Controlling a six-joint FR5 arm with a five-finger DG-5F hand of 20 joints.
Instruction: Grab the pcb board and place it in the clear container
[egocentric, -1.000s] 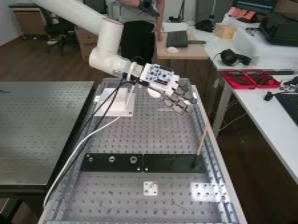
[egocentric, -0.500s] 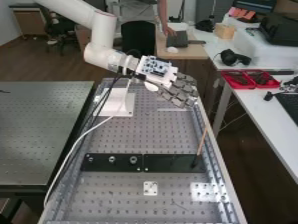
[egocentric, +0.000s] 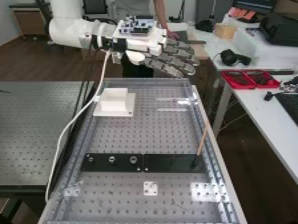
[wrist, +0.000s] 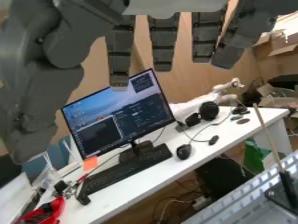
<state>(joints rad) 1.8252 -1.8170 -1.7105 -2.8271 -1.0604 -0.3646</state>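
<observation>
"How is the hand (egocentric: 145, 44) held?"
"Up near the bench's (egocentric: 133, 135) far end, fingers (wrist: 162, 46) straightened and spread"
"And the circuit board (egocentric: 136, 25)?"
"Seen atop the hand; clear container (egocentric: 173, 109), probably, set near the white block (egocentric: 114, 103)"

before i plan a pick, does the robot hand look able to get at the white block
Probably yes: the hand is open near the bench's far end, and nothing covers the white block, though the white cable running close by could snag.
</observation>
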